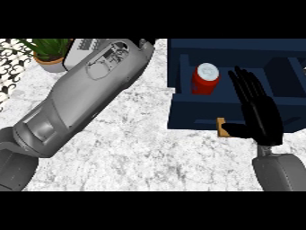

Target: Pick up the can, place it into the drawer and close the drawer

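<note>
A red can [205, 79] with a silver top stands upright inside the open dark blue drawer [188, 108], near its left wall. My right hand [259, 112] is open, fingers straight and pointing away, over the drawer's front right part, beside the can and apart from it. Its thumb is next to the tan drawer handle [223, 127]. My left forearm [82, 90] stretches diagonally up across the counter; its hand is hidden at the top of the view.
A potted green plant [49, 54] stands at the back left, with a white appliance [85, 47] beside it. The marble counter [148, 157] spreads in front of the drawer unit. Patterned tiles line the far left.
</note>
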